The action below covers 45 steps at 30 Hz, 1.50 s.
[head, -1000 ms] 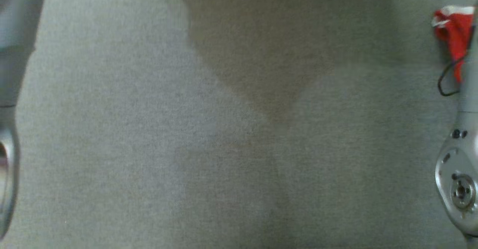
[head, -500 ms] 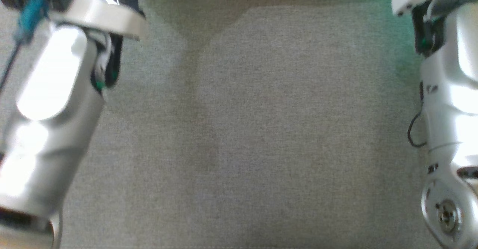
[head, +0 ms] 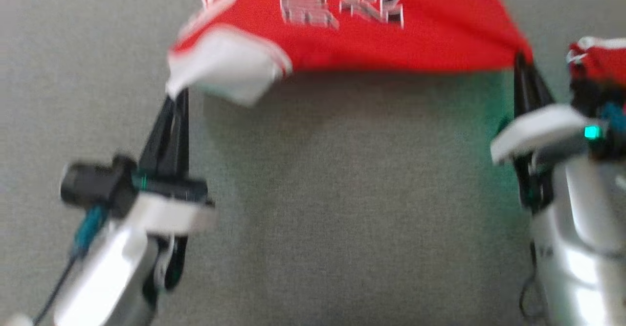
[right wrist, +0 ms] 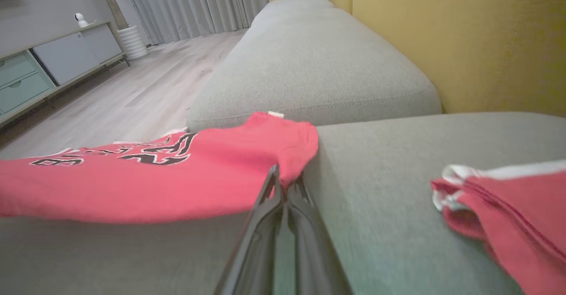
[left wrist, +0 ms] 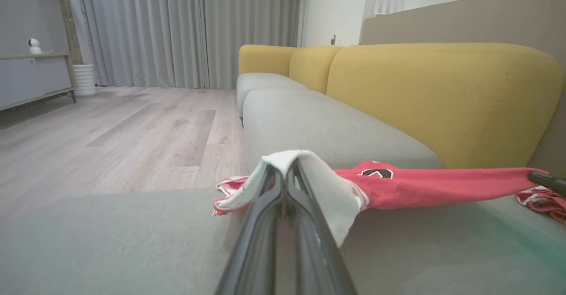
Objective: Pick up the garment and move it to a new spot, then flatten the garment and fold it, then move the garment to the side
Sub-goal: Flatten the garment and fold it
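The garment is a red jersey with white trim and black-and-white lettering. It hangs stretched between my two grippers just above the grey sofa seat. My left gripper is shut on its white-trimmed edge, seen close in the left wrist view with the white cloth draped over the fingertips. My right gripper is shut on the opposite red corner. The red body spans leftward from it in the right wrist view.
A second crumpled red and white cloth lies on the seat to the right of my right gripper. Yellow sofa backrests rise behind the seat. Wooden floor, grey curtains and a low cabinet lie beyond the sofa's edge.
The head view has shifted a lot between frames. Earlier it held bare cushion and pale forearms; now both grippers' fingers and the stretched garment are in it.
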Tool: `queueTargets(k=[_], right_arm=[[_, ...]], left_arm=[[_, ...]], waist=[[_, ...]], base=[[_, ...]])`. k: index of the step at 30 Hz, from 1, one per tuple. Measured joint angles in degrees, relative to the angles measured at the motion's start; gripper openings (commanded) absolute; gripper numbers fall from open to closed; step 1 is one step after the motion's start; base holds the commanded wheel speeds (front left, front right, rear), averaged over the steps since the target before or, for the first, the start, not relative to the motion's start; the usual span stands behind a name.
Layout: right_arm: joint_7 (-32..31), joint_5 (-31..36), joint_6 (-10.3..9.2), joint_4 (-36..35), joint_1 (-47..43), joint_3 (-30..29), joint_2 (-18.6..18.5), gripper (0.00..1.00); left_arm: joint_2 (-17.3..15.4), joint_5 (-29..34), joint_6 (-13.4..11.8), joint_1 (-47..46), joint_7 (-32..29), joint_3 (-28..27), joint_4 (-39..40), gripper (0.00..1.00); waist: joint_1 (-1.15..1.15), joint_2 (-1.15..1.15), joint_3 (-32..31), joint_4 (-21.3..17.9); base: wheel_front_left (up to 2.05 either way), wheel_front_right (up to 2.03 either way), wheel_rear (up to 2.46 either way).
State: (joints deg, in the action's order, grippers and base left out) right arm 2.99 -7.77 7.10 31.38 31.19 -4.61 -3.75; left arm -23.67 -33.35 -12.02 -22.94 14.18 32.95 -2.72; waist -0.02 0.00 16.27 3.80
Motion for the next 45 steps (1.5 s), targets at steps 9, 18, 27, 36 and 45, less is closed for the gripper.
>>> queueTargets(k=[9, 18, 27, 36, 45], right_arm=[[-9.54, -3.76, 0.00, -20.90, -25.42, -3.70, 1.00, 0.00], [-19.87, -6.50, 0.00, -37.37, -44.06, -4.48, 1.42, 0.00], [-22.87, -8.61, 0.00, -34.04, -43.92, -4.28, 1.47, 0.00], [-22.54, -9.42, 0.00, -27.86, -35.55, -3.52, 1.46, 0.00], [-18.40, -11.93, 0.00, -22.09, -27.71, -4.34, 1.44, 0.00]], left_arm=[[-5.76, -1.46, -6.82, 18.70, -5.03, 1.70, 15.36, 0.00], [-8.42, -2.16, -11.17, 28.93, -10.51, 4.82, 24.90, 0.00], [-7.02, -5.27, -8.02, 29.34, -9.81, 5.84, 18.23, 0.00], [-3.80, -5.39, -4.74, 19.74, -9.06, 5.91, 11.83, 0.00], [0.90, -3.89, -2.01, 7.62, -7.39, 5.78, 3.02, 0.00]], waist=[[0.00, 0.00, -10.12, 0.93], [0.00, 0.00, -15.18, 3.38], [0.02, 0.00, -12.83, 2.49], [0.03, 0.00, -9.17, 1.98], [0.03, 0.00, -6.63, 1.08]], base=[[0.00, 0.00, 0.00], [0.00, 0.00, 0.00], [0.00, 0.00, 0.00], [0.00, 0.00, 0.00], [0.00, 0.00, 0.00]])
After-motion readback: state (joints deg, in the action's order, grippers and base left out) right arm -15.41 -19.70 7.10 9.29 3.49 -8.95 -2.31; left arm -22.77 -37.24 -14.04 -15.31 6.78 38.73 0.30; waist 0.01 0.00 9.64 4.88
